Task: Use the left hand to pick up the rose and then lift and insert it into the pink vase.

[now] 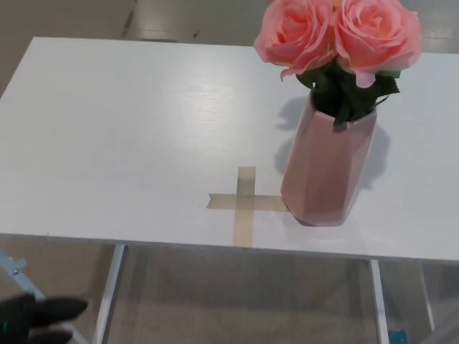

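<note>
- Two roses (pixel 337 39) stand upright in the pink vase (pixel 326 168) at the desk's (pixel 129 136) right, just right of a tape cross (pixel 244 203).
- Left hand (pixel 32 319) sits low at the near-left corner, below the desk edge, holding nothing.
- Whether its fingers are apart or together, I cannot tell.

White table (pixel 107 143) over brownish floor (pixel 237 301)
</note>
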Available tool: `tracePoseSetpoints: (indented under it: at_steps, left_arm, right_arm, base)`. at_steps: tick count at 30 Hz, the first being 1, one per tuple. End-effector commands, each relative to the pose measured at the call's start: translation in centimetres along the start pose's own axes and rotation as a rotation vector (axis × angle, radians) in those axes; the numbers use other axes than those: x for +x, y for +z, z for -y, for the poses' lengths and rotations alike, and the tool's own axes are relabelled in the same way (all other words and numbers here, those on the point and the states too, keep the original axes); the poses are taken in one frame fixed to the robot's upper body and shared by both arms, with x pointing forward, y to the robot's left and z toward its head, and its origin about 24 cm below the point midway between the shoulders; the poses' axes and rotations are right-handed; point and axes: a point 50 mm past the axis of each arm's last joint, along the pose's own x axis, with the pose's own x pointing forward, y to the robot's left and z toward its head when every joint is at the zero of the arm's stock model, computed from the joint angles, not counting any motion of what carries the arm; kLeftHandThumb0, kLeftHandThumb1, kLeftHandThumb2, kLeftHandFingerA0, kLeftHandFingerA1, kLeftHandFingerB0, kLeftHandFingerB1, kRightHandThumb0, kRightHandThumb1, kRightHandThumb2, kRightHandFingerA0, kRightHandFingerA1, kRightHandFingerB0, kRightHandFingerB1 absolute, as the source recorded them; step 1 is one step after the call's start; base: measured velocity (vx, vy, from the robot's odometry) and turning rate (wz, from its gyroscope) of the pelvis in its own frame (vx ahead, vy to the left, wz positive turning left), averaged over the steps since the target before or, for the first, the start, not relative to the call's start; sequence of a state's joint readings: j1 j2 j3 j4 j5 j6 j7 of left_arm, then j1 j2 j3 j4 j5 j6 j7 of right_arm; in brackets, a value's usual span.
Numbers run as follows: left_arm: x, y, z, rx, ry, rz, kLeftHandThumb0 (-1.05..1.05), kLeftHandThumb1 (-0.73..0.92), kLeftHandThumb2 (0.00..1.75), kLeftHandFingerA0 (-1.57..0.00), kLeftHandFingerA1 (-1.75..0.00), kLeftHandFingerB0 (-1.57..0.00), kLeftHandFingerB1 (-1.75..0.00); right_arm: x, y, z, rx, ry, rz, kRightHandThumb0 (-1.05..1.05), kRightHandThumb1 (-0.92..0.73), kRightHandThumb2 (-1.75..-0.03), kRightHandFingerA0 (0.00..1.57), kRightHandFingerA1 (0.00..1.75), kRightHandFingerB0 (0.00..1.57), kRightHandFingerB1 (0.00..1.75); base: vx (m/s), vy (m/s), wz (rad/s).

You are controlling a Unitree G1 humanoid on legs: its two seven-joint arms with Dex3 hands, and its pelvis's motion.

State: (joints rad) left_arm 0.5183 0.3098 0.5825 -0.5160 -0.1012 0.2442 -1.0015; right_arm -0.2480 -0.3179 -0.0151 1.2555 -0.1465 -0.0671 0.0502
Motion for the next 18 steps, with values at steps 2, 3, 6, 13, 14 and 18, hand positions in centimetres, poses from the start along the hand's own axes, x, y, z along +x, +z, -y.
tracePoseSetpoints:
  at_steps: [2, 3, 6, 13, 14, 18]
  left_arm:
    - [2.1, -9.7, 1.6, -0.157, 0.169, -0.247, -0.27, 0.23, 0.84, -0.10, -0.51, -0.10, -0.49]
    - [2.8, -10.7, 1.5, -0.170, 0.203, -0.286, -0.28, 0.24, 0.84, -0.09, -0.51, -0.09, -0.48]
    - [5.4, -14.5, 1.2, -0.262, 0.338, -0.415, -0.60, 0.50, 0.56, -0.17, -0.30, -0.23, -0.29]
    - [5.2, -19.5, 2.4, -0.326, 0.505, -0.675, -0.38, 0.29, 0.93, 0.00, -0.48, 0.00, -0.46]
    - [5.3, -19.6, 2.4, -0.323, 0.503, -0.678, -0.38, 0.29, 0.93, 0.00, -0.48, 0.00, -0.46]
    - [5.2, -19.2, 0.9, -0.353, 0.523, -0.641, -0.38, 0.31, 0.95, 0.00, -0.47, 0.00, -0.47]
  right_arm:
    - [-0.5, -2.5, -0.3, 0.015, -0.026, -0.054, -0.35, -0.66, -0.60, 0.60, 0.42, 0.56, 0.39]
    - [-0.5, -2.6, -0.4, 0.015, -0.026, -0.053, -0.35, -0.66, -0.60, 0.60, 0.42, 0.57, 0.40]
    - [-0.6, -2.7, -0.7, 0.015, -0.023, -0.051, -0.35, -0.66, -0.60, 0.60, 0.41, 0.56, 0.39]
    - [-0.4, -2.0, -0.8, 0.045, -0.037, -0.021, -0.33, -0.66, -0.60, 0.61, 0.42, 0.56, 0.39]
    - [-0.4, -1.9, -0.7, 0.046, -0.038, -0.020, -0.33, -0.66, -0.60, 0.61, 0.42, 0.56, 0.39]
    - [-0.2, -1.0, -0.5, 0.068, -0.042, -0.006, -0.34, -0.66, -0.60, 0.61, 0.42, 0.55, 0.39]
  base:
    - [0.00, 0.000, 0.00]
    - [0.00, 0.000, 0.00]
    - [0.00, 0.000, 0.00]
    - [0.00, 0.000, 0.00]
    - [0.00, 0.000, 0.00]
    - [0.00, 0.000, 0.00]
